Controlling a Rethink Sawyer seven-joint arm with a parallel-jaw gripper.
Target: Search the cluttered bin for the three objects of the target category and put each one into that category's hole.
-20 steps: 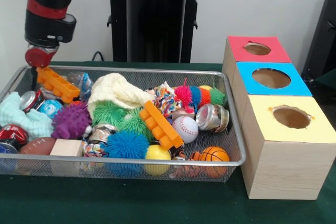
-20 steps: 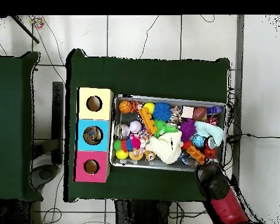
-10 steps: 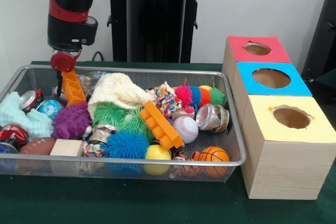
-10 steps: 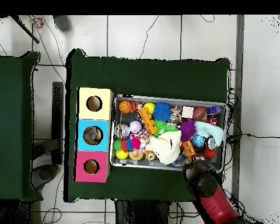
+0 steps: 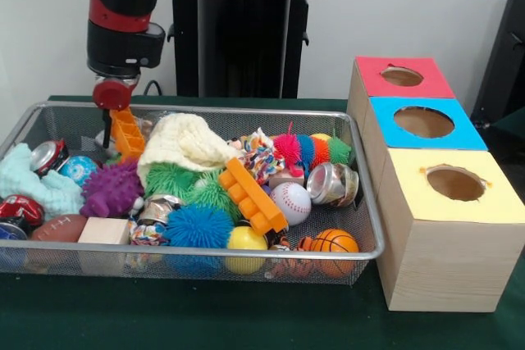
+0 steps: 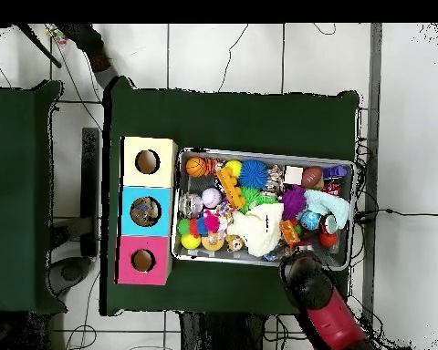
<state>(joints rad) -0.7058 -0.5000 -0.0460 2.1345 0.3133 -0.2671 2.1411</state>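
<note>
The pincer [image 5: 115, 116], clenched on the orange studded plastic brick [image 5: 127, 134], had carried it rightward and hung it upright above the wire-mesh bin [image 5: 361, 194], heading toward the boxes' holes.

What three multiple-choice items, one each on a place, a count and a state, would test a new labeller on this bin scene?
1. Where is the orange ridged plastic block hanging from the gripper?
A. over the wire mesh bin's far side
B. inside the yellow-topped wooden box
C. on the green table

2. How many boxes with holes stand in the row?
A. two
B. three
C. five

3. What is the second orange block doing?
A. held aloft
B. lying among the toys
C. standing on a box

Answers: 1 A, it hangs beside the cream knitted cloth; 2 B, red, blue and yellow tops; 3 B, it rests on the clutter.
</note>
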